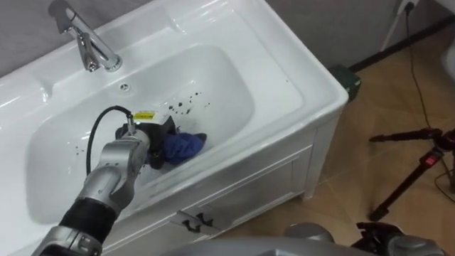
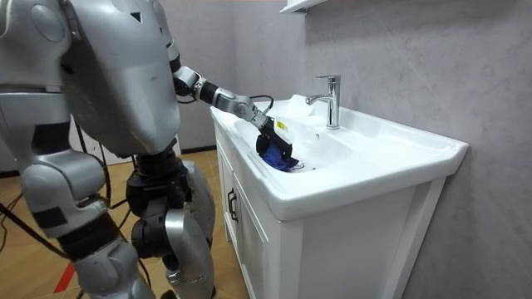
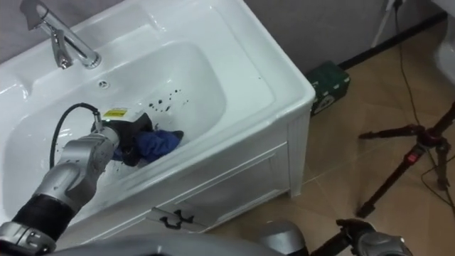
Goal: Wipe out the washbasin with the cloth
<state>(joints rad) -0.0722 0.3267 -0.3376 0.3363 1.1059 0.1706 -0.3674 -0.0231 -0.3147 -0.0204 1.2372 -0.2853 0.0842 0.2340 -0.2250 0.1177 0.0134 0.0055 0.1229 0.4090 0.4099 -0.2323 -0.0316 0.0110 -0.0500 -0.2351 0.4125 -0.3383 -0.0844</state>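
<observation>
The white basin (image 1: 234, 85) is set in a white vanity in front of me. My left hand (image 1: 146, 139) reaches down into it near the front wall, fingers curled on a bunched blue cloth (image 1: 183, 146) that rests against the basin's inner slope. Dark specks (image 1: 186, 104) dot the basin floor just beyond the cloth, and a few more specks (image 1: 78, 149) lie to the left. In the room view I stand at the vanity's front with the left hand (image 2: 273, 137) and the blue cloth (image 2: 281, 159) in the bowl. My right hand (image 1: 384, 240) shows dimly at the lower right edge.
A chrome faucet (image 1: 89, 39) stands at the back left rim, with an overflow hole (image 1: 124, 87) below it. On the wooden floor to the right are a green box (image 1: 353, 80) and a black tripod (image 1: 419, 160) with cables. Cabinet doors (image 1: 234, 199) lie below the basin.
</observation>
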